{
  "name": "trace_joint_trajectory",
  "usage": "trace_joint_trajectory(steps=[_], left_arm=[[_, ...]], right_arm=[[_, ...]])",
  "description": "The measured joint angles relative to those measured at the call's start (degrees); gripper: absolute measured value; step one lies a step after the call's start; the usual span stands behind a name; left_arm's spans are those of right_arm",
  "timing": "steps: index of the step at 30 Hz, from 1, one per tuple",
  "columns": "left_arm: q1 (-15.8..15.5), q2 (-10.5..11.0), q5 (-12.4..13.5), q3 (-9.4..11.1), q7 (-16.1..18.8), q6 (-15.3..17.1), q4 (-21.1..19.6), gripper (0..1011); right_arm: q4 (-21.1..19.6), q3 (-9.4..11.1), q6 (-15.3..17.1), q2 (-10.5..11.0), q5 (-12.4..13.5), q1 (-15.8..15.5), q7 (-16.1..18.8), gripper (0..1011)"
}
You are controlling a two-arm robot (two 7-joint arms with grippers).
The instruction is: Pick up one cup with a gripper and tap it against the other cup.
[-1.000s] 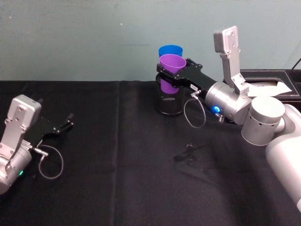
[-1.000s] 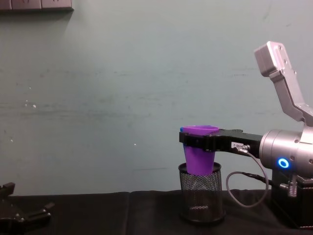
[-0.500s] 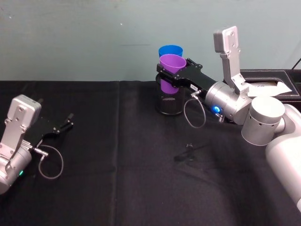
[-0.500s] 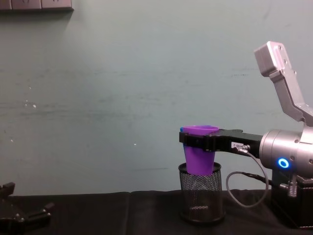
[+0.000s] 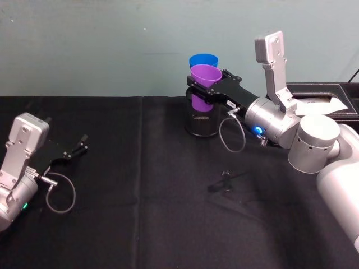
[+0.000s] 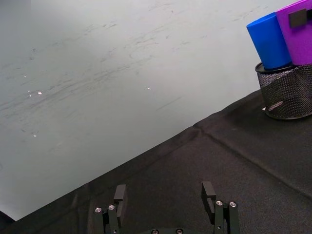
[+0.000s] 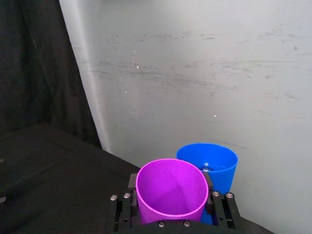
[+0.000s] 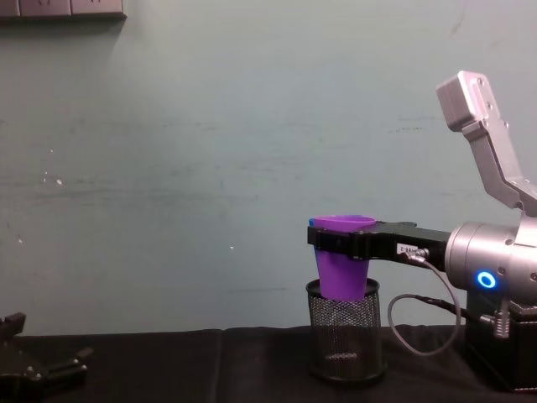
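Black tabletop (image 5: 140, 224). Right end effector (image 5: 205, 85), upper centre of head view, clenched on a cup. Left end effector (image 6: 164, 192), lower left, released, idle. Wire-mesh pen holder (image 5: 202, 124) under the right one. Purple cup (image 5: 205, 73), gripped below its rim, base just in front of the holder's rim. Blue cup (image 5: 203, 59) just behind, in the holder; contact indeterminate.

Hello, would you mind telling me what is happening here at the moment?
The right hand grips the purple cup near its rim, holding it upright with its base just in front of the mesh holder's rim. The blue cup stands just behind, rim beside rim; whether they touch is unclear. The left hand is parked open, low at the table's left side.
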Motion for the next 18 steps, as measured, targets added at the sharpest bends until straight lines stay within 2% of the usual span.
trace_joint_trajectory(steps=[6, 18], left_arm=[[0.0, 0.0, 0.0, 0.0, 0.0, 0.0, 0.0, 1000], [0.0, 0.0, 0.0, 0.0, 0.0, 0.0, 0.0, 1000]], right_arm=[[-0.68, -0.03, 0.26, 0.28, 0.1, -0.52, 0.24, 746], [-7.37, -0.34, 2.97, 2.64, 2.22, -4.79, 1.69, 747]])
